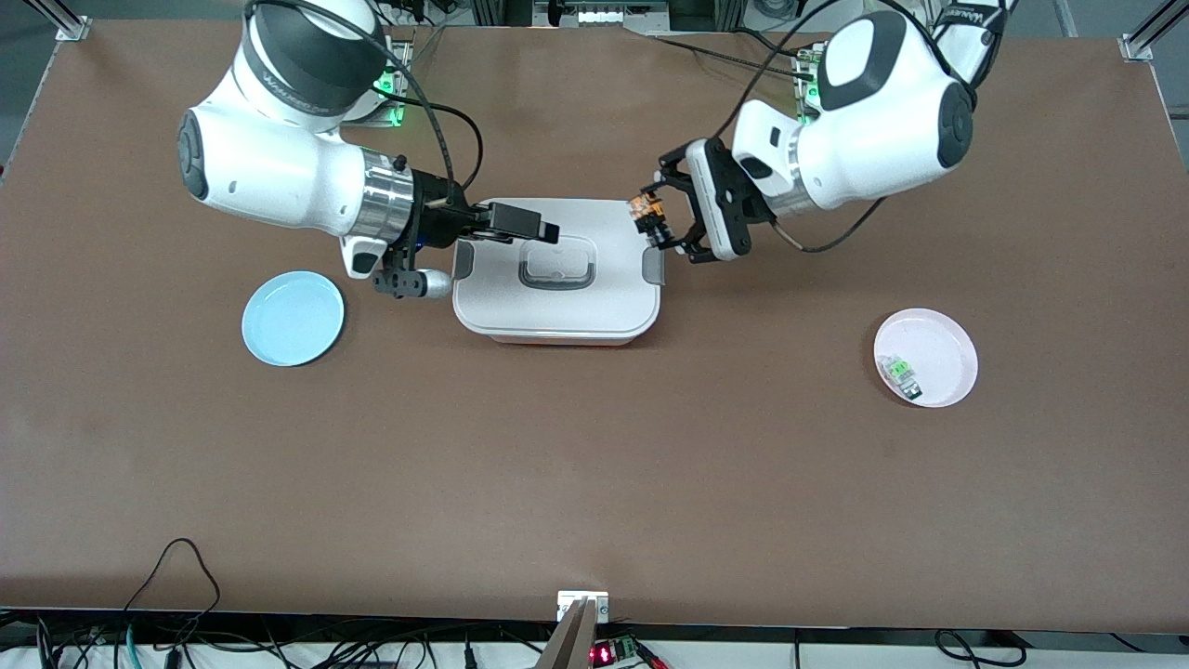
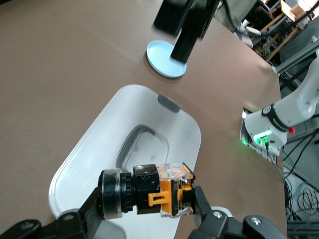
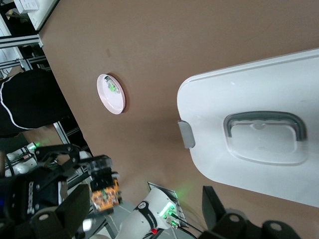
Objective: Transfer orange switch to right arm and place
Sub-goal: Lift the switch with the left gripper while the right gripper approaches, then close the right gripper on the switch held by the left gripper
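Between the two grippers, open air sits over the white lidded box [image 1: 557, 302]. The left gripper [image 1: 661, 214], clamping the orange switch [image 1: 647, 213], hangs over the box's edge; the right gripper [image 1: 546, 232], jaws spread, fills the air above the lid handle [image 1: 555, 265]. Bare table [image 1: 594, 465] lies open around the blue plate [image 1: 293, 318] and pink plate [image 1: 929, 353].

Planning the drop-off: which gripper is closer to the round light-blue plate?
Right. The right gripper hangs over the white lidded box beside the round light-blue plate; the left gripper, holding the orange switch, is over the box's other end.
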